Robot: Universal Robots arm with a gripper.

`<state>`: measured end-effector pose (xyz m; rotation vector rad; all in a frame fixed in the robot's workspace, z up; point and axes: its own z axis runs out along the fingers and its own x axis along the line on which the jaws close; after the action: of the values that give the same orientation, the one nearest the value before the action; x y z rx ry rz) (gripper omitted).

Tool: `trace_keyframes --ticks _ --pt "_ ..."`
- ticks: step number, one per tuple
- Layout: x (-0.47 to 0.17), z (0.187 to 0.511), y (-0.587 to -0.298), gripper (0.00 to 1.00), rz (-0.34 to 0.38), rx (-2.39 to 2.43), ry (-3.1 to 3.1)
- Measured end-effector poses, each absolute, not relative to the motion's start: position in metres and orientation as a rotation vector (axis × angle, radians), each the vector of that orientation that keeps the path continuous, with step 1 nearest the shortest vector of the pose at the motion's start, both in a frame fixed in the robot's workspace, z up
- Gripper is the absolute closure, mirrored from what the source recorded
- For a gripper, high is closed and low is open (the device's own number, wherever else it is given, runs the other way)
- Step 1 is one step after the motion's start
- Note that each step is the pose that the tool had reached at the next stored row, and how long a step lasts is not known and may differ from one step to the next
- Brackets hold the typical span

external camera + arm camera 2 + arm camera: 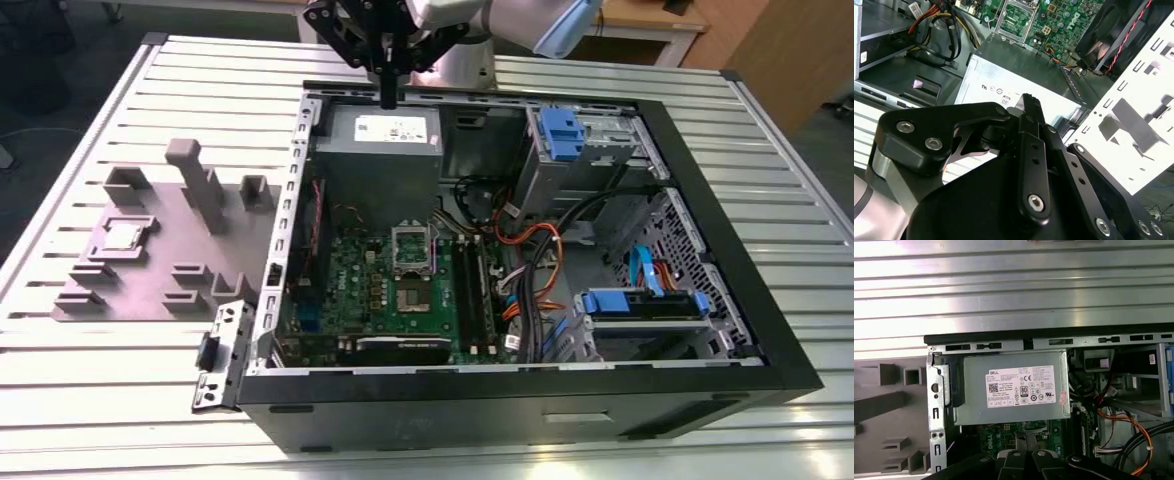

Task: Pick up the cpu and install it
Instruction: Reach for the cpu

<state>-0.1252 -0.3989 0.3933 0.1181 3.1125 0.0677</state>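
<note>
The cpu (123,235) lies flat in a recess of the grey tray (140,272) on the table (80,400), outside the computer case (534,400) on the exterior view's left. The jaws, together and empty, hang over the power supply (380,135) at the case's far end, so the cpu is well apart from them, leftward in that view; the board's socket (416,295) looks bare

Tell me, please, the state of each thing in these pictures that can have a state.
gripper: shut, holding nothing, above the power supply.
cpu: lying flat in the grey tray, outside the computer case, not held.
computer case: lying on its side, side cover off, inside open.
motherboard: mounted inside the case; I cannot tell whether its socket is open.
</note>
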Motion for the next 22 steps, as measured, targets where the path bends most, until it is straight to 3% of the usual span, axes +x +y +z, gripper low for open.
trace_keyframes --ticks 22 --pt "-0.137 0.393 -0.399 0.89 0.068 0.118 3.113"
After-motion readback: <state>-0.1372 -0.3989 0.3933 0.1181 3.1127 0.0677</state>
